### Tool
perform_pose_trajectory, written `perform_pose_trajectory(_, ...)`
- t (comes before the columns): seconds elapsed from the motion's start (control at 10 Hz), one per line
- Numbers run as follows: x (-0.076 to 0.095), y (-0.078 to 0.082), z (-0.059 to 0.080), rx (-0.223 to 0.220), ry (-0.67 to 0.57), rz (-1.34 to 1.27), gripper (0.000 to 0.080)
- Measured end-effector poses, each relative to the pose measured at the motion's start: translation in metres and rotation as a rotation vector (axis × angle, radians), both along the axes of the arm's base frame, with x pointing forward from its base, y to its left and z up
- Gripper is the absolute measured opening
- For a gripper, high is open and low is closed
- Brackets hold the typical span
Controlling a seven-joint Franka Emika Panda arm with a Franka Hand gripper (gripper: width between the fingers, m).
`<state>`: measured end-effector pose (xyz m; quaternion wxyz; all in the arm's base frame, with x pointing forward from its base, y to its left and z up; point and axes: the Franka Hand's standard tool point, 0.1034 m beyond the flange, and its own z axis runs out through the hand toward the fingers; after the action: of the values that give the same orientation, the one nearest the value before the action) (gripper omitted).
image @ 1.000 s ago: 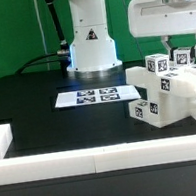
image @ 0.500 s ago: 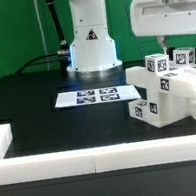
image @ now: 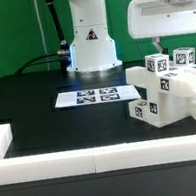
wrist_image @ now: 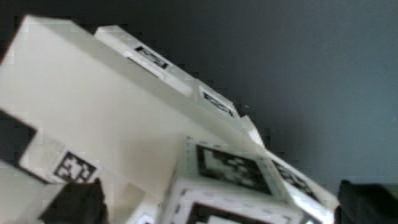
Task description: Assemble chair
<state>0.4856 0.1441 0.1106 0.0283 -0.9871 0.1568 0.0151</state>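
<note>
Tool (image: pixel 170 47) (jaws apart) poised just above the chair (image: pixel 165 88)

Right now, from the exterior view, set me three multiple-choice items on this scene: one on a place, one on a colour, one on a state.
1. Where does the marker board lie?
A. In front of the robot's base, to the exterior view's left of the chair
B. On top of the chair
C. Outside the white rails

2. What colour is the table surface?
A. White
B. Black
C. Red

3. How does the chair stand relative to the end effector?
A. Lifted clear of the table
B. Resting on the table, with the end effector above it
C. Lying scattered across the marker board

Answers:
1 A: the flat tagged sheet sits before the base, apart from the blocks.
2 B: the top is dark all over.
3 B: the blocks sit on the table below the arm's head.
</note>
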Motion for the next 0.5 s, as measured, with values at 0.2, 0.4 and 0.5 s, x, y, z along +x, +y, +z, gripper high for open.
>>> perform_pose_trajectory(0.2,-0.0003,0.0003,-0.0003,0.001,-0.009,0.158,0.0648)
perform_pose_trajectory(0.4,0.0,-0.0006,-0.0003,0.004,-0.019,0.318,0.0648)
perform_pose_trajectory(0.5,0.0001,-0.001,-0.0003,0.005,-0.023,0.4,0.0648)
